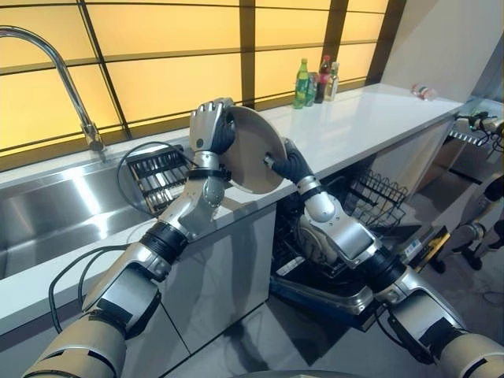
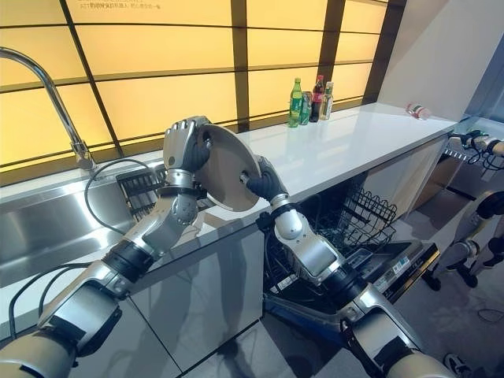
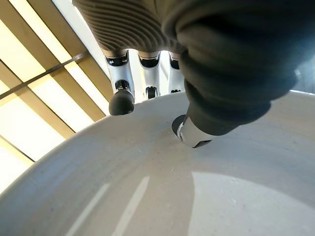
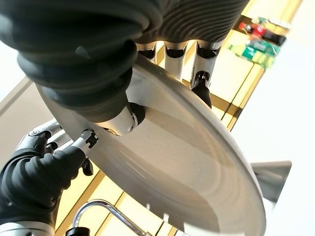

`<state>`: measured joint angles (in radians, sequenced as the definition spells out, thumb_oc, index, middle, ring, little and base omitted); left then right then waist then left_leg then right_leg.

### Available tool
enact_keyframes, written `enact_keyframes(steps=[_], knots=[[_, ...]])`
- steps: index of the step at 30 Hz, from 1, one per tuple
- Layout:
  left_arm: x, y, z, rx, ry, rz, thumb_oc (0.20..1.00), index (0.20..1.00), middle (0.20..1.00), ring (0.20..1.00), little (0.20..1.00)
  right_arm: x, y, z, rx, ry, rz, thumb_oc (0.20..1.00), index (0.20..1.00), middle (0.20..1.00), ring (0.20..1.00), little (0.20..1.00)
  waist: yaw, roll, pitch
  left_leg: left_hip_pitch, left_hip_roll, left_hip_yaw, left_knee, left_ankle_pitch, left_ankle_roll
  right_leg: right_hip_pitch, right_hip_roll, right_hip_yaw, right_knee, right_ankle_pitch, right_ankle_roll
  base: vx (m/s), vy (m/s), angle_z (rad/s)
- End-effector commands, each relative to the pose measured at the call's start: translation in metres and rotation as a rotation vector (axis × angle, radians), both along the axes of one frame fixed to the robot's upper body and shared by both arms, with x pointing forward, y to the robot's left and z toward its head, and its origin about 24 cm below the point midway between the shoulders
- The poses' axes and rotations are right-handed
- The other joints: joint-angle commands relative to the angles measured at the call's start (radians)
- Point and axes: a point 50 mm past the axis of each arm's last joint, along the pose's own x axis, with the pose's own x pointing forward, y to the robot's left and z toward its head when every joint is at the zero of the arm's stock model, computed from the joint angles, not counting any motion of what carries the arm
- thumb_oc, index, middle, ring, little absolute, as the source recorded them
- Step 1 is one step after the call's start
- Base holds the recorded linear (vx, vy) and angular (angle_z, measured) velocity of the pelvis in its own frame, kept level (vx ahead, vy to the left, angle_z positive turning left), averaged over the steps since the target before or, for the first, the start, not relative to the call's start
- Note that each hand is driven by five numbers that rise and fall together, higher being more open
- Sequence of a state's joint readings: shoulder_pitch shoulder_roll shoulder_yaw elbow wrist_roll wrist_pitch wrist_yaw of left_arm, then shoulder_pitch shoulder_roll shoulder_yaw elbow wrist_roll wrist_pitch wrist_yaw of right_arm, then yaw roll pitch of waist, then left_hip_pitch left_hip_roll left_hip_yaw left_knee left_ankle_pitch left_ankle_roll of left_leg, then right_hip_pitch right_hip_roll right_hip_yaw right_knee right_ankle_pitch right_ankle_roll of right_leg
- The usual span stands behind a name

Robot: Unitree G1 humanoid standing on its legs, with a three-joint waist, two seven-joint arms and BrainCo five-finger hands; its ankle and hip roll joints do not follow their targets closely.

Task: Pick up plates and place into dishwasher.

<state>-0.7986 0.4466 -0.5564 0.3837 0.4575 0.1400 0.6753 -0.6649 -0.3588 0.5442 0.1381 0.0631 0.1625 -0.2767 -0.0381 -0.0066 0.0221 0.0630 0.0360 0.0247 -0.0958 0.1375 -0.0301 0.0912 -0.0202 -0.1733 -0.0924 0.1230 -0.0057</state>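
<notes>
Both hands are holding one grey plate [image 1: 253,150] on edge in the air, above the near edge of the white counter [image 1: 370,118].

Left hand [image 1: 211,126] is gripping the plate's left rim: fingers [image 3: 121,101] are lying curled against one face, thumb pressing on the other, rim pinched between them.

Right hand [image 2: 264,183] is gripping the lower right rim: thumb is pressing on the face toward the robot, fingers [image 4: 202,86] wrapping behind the plate. Both hands are pinching the plate at once.

The open dishwasher [image 1: 346,291] is sitting below and to the right of the plate, under the counter, with its wire rack [image 2: 362,216] pulled out.

A dark dish rack [image 1: 157,177] is sitting in the sink just behind the left hand. A steel sink [image 1: 55,213] with a curved tap [image 1: 55,63] is lying to the left. Bottles [image 1: 315,81] are standing at the far end of the counter by the lit window.
</notes>
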Motion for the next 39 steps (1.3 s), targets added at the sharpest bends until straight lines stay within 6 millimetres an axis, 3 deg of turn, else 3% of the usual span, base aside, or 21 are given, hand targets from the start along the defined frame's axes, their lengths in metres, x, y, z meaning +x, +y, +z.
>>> enact_keyframes(steps=[1,5,11,17,22,27,32,39], knots=[[-0.006,0.001,0.023,0.066,-0.084,-0.078,1.000,1.000,1.000,1.000,1.000,0.007,-0.015,0.055,0.003,-0.249,-0.033,0.200,0.200,0.200,0.200,0.200,0.020,-0.017,0.036,0.064,-0.056,0.032,0.008,-0.151,0.016,0.026,-0.048,0.055,0.005,-0.066,0.095,0.00,0.000,0.00],[-0.011,0.020,0.024,0.067,0.016,-0.117,1.000,1.000,1.000,1.000,1.000,0.002,-0.045,0.061,-0.044,-0.328,-0.107,0.200,0.200,0.200,0.200,0.200,0.016,-0.013,0.039,0.064,-0.053,0.039,0.008,-0.152,0.016,0.022,-0.047,0.063,0.005,-0.063,0.100,0.00,0.000,0.00],[-0.034,0.046,0.020,-0.103,0.184,-0.279,1.000,1.000,1.000,1.000,1.000,-0.008,-0.113,0.056,-0.123,-0.356,-0.284,0.200,0.200,0.200,0.200,0.200,0.018,-0.010,0.053,0.065,-0.050,0.041,0.008,-0.156,0.020,0.017,-0.044,0.063,0.005,-0.061,0.105,0.00,0.000,0.00],[-0.051,0.055,0.011,-0.212,0.335,-0.426,1.000,1.000,1.000,1.000,1.000,-0.010,-0.161,0.059,-0.210,-0.342,-0.467,0.200,0.200,0.200,0.200,0.200,0.031,-0.014,0.075,0.064,-0.050,0.035,0.008,-0.160,0.023,0.017,-0.042,0.058,0.005,-0.061,0.105,-0.01,-0.022,-0.04],[-0.064,0.059,-0.009,-0.295,0.491,-0.538,1.000,1.000,1.000,1.000,1.000,-0.012,-0.203,0.065,-0.330,-0.311,-0.628,0.200,0.200,0.200,0.200,0.200,0.051,-0.014,0.097,0.060,-0.049,0.031,0.008,-0.160,0.026,0.017,-0.042,0.051,0.005,-0.060,0.106,0.00,-0.026,-0.01],[-0.078,0.062,-0.034,-0.325,0.617,-0.583,1.000,1.000,1.000,1.000,1.000,-0.017,-0.242,0.052,-0.388,-0.185,-0.743,0.200,0.200,0.200,0.200,0.200,0.072,-0.014,0.119,0.044,-0.048,0.025,0.008,-0.154,0.027,0.006,-0.045,0.044,0.005,-0.056,0.108,-0.01,-0.048,0.00],[-0.085,0.054,-0.050,-0.391,0.715,-0.692,1.000,1.000,1.000,1.000,1.000,-0.012,-0.269,0.056,-0.431,-0.110,-0.833,0.200,0.200,0.200,0.200,0.200,0.099,-0.006,0.178,0.001,-0.046,0.018,0.014,-0.151,0.026,-0.030,-0.051,0.035,0.008,-0.055,0.112,-0.09,-0.059,0.03],[-0.091,0.042,-0.040,-0.446,0.749,-0.913,1.000,1.000,1.000,1.000,1.000,0.000,-0.282,0.078,-0.515,-0.112,-0.915,0.200,0.200,0.200,0.200,0.200,0.118,0.025,0.283,-0.079,-0.044,0.015,0.017,-0.123,0.021,-0.098,-0.055,0.028,0.012,-0.038,0.107,-0.16,-0.053,0.06]])
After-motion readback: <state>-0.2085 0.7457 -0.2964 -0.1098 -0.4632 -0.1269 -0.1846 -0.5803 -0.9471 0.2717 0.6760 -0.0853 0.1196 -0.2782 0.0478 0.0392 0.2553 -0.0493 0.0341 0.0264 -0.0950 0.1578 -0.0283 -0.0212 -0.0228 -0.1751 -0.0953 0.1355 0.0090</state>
